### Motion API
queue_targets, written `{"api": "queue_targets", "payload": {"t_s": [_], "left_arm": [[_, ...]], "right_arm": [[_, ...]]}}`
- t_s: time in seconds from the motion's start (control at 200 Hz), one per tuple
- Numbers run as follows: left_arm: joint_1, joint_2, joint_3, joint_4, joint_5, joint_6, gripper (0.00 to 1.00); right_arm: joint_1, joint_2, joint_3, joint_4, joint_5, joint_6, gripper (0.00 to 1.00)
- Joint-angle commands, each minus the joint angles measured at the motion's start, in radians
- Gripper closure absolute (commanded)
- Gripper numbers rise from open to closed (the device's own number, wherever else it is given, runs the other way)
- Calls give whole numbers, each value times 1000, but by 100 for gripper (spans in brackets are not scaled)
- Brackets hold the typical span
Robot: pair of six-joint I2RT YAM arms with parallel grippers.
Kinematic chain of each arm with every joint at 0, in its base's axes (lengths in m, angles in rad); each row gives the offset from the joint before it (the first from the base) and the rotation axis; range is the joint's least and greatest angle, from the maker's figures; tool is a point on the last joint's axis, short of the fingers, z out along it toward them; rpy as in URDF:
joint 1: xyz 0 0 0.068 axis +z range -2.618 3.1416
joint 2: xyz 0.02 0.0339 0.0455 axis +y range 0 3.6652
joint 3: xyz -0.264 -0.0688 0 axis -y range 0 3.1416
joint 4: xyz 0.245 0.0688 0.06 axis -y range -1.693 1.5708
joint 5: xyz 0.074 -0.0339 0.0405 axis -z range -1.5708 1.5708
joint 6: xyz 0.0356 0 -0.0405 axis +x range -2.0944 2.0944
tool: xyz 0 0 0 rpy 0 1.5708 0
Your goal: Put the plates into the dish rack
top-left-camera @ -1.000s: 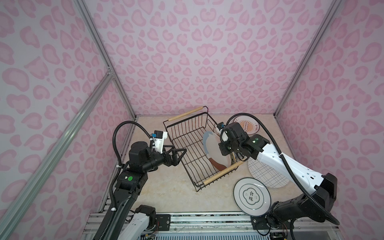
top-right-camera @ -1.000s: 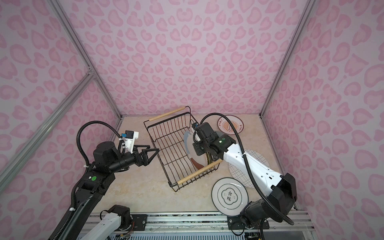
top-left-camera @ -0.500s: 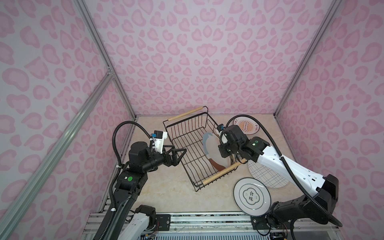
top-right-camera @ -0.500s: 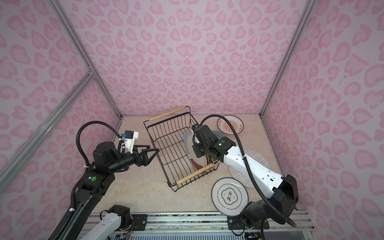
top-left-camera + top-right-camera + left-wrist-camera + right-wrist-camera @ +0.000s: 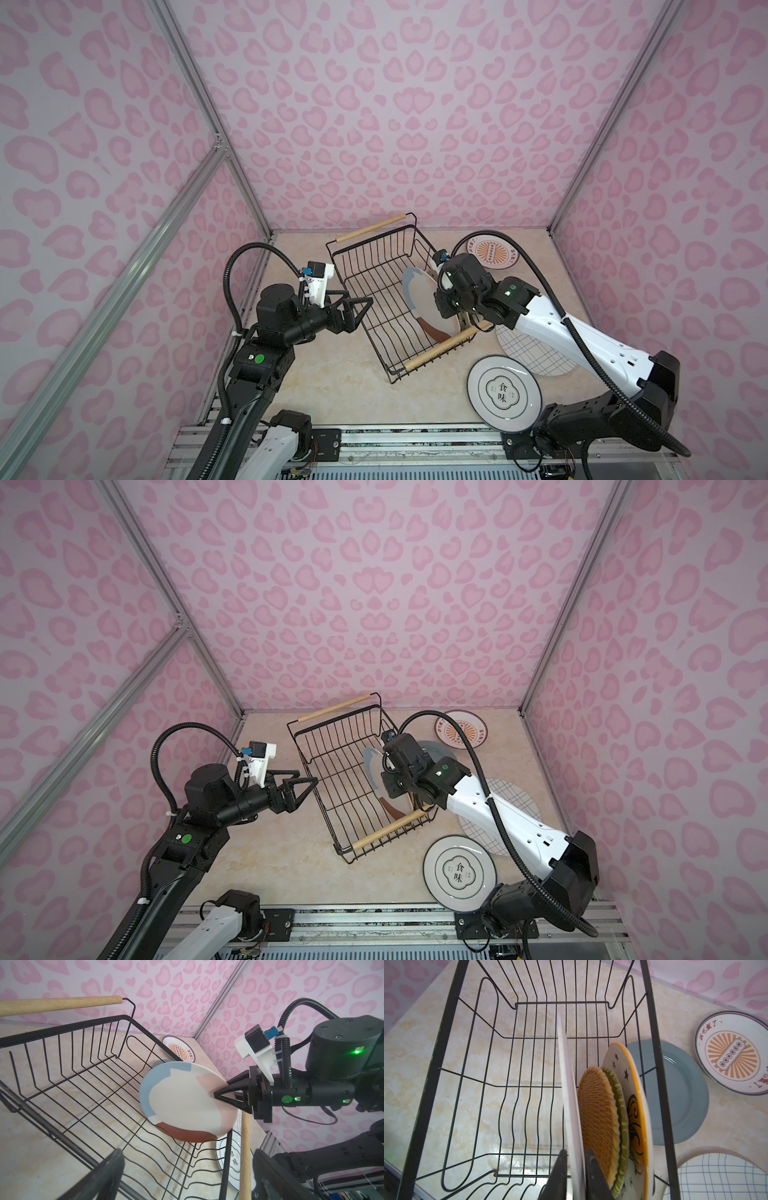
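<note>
The round cream plate patched blue, pink and brown [image 5: 182, 1101] stands on edge in the black wire dish rack [image 5: 660, 1084], beside a yellow woven plate [image 5: 598, 1113]. The right hand [image 5: 576, 1154] straddles its rim in the plate's own plane, fingers narrowly parted — gripping or loose, I cannot tell. The left hand [image 5: 365, 313], wide open and empty, hovers across the rack.

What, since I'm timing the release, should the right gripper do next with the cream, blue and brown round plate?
Probably open the right gripper fully: the cream, blue and brown round plate already stands on edge in the black wire dish rack beside a yellow woven plate, its rim between the jaws.
</note>
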Motion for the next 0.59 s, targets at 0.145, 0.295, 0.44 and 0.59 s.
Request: {"api": "queue_targets", "payload": {"t_s": [0.145, 0.295, 0.44, 0.59], "left_arm": [[0, -6, -6, 20, -1, 0, 2], [0, -6, -6, 21, -3, 1, 2], [-1, -6, -6, 19, -5, 1, 2], [-1, -6, -7, 19, -6, 0, 2]], "right_arm": [[2, -2, 16, 2, 52, 7, 79], [2, -3, 16, 9, 66, 21, 75], [2, -5, 6, 26, 61, 30, 78], [1, -13, 2, 35, 35, 46, 86]]}}
